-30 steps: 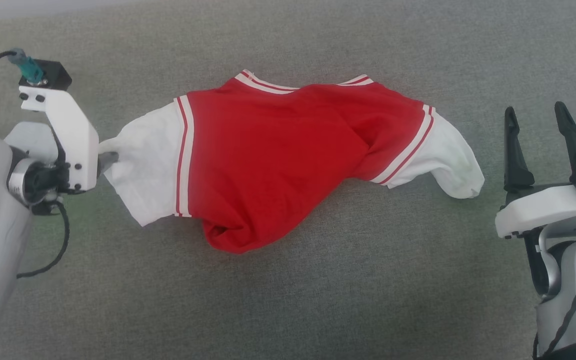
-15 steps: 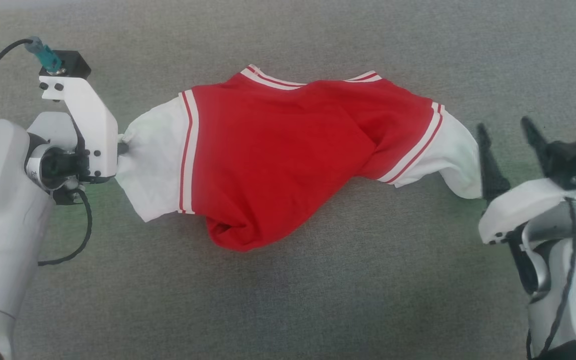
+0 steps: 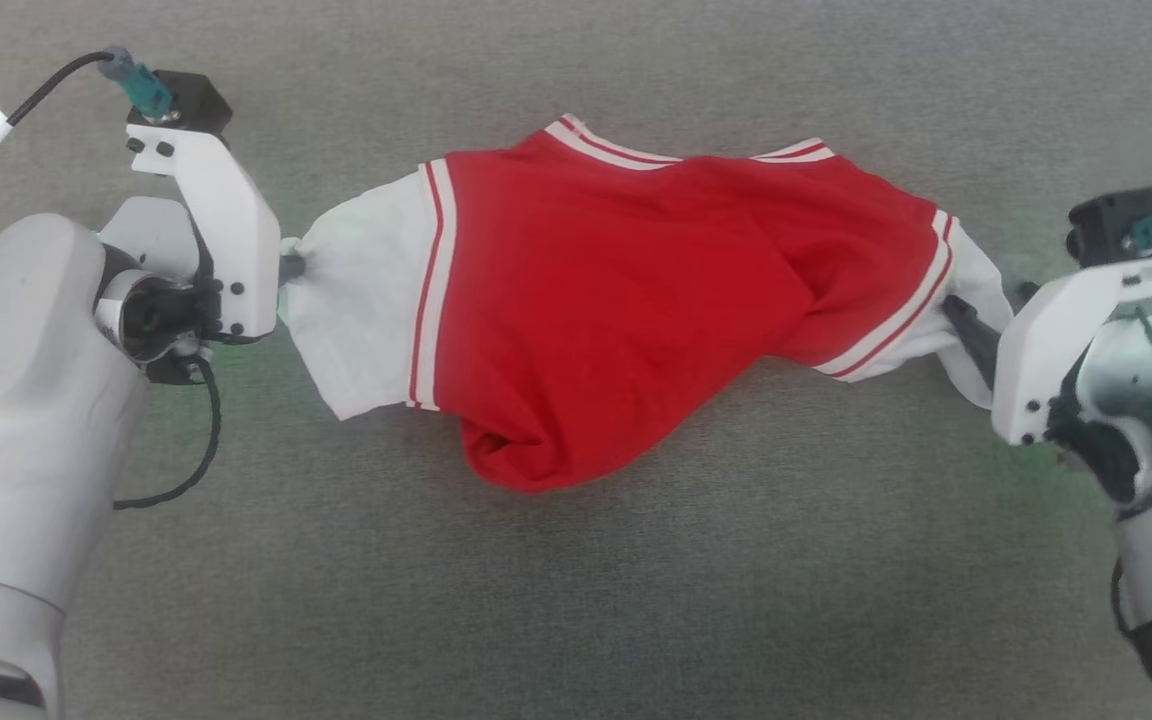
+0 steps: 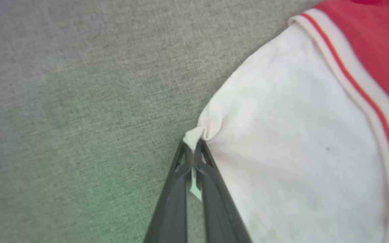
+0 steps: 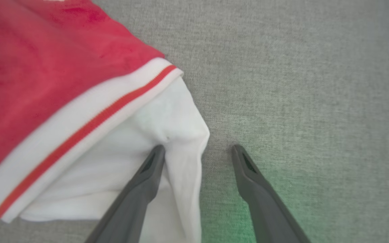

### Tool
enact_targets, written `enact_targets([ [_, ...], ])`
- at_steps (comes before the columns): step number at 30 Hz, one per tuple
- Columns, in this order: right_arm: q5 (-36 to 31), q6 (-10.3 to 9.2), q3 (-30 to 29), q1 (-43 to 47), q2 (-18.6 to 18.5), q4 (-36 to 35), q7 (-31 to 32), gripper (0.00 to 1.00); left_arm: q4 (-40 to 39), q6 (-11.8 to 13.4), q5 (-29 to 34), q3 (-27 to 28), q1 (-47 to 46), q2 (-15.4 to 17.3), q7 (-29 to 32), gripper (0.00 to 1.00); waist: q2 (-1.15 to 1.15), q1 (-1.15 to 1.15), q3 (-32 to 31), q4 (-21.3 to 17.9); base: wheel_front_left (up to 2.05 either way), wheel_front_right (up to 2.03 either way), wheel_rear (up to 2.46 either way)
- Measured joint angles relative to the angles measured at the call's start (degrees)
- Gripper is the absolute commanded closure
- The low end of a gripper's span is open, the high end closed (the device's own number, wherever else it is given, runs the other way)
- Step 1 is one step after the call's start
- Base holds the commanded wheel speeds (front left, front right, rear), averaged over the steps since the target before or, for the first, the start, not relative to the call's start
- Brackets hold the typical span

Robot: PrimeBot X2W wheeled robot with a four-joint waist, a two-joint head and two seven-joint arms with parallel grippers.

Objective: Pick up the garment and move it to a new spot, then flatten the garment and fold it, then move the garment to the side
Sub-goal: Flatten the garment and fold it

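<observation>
Nearest the robot the grey tabletop (image 3: 636, 620) lies bare. Just beyond it the red T-shirt (image 3: 636, 300) sprawls crumpled, its lower body bunched into a lump toward the robot. A second ago the left claw (image 4: 191, 148) stood spread at the edge of the white left sleeve (image 3: 366, 300); now it is clenched on a pinch of that cuff. The right claw (image 5: 198, 150), then well apart from the right sleeve (image 5: 171, 125), has come in and straddles its end, fingers spread and grasping nothing yet. So one end is secured and the other looks ready to be nipped, as a two-handed lift to a new spot would need. The left wrist view shows the white nub squeezed between the shut fingers, which the head view hides behind the pale wrist bracket (image 3: 236, 230). The right wrist view shows one finger on the sleeve and the other over bare tabletop, the cloth edge between them. The head view takes in the whole shirt, out to the striped collar (image 3: 636, 155) at the far side.
</observation>
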Motion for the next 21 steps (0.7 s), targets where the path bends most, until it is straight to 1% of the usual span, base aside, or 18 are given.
enact_targets([
  [4, 2.24, -0.05, -0.43, -1.37, -1.04, -0.11, 8.05, 0.00, -0.19, 0.00, -0.82, -1.08, -0.38, -0.44, -1.48, 1.00, 0.00, 0.00, 0.12, 1.26, 0.00, 0.00, 0.00],
  [9, 3.63, -0.04, -0.87, -0.87, -2.25, -3.45, 18.01, 0.00, -0.56, 0.00, -2.09, -2.68, -0.54, -0.05, -2.37, 1.00, 0.00, 0.00, -0.12, 2.07, 0.00, 0.00, 0.00],
  [10, 4.02, -0.04, -1.03, -0.37, -2.50, -4.44, 19.49, 0.05, -0.74, 0.00, -2.50, -3.01, -0.62, 0.09, -2.77, 1.00, 0.00, 0.00, -0.16, 2.16, 0.00, 0.00, 0.00],
  [11, 4.02, -0.04, -1.03, -0.37, -2.50, -4.44, 19.49, 0.53, -0.74, 0.00, -2.50, -3.01, -0.62, 0.09, -2.77, 1.00, 0.00, 0.00, -0.16, 2.16, 0.00, 0.00, 0.00],
  [12, 4.14, -0.04, -1.27, 0.04, -2.72, -5.27, 20.87, 1.00, -0.82, 0.00, -2.86, -3.23, -0.67, 0.19, -3.04, 1.00, 0.00, 0.00, -0.19, 2.23, 0.00, 0.00, 0.00],
  [14, 4.01, -0.03, -0.49, 0.77, -3.60, -7.11, 23.20, 1.00, -0.87, 0.00, -3.31, -3.74, -0.72, 0.21, -3.54, 1.00, 0.00, 0.00, -0.25, 2.33, 0.00, 0.00, 0.00],
  [16, 3.98, -0.01, -0.86, 1.61, -3.77, -8.80, 23.90, 1.00, -0.87, 0.00, -3.70, -4.24, -0.88, 0.35, -4.10, 1.00, 0.00, 0.00, -0.30, 2.39, 0.00, 0.00, 0.00],
  [21, 3.79, 0.01, -2.77, 1.25, -2.98, -10.89, 21.14, 1.00, -1.04, 0.00, -3.98, -5.58, -2.21, 1.24, -6.65, 1.00, 0.00, 0.00, -1.30, 2.55, 0.00, 0.00, 0.00],
])
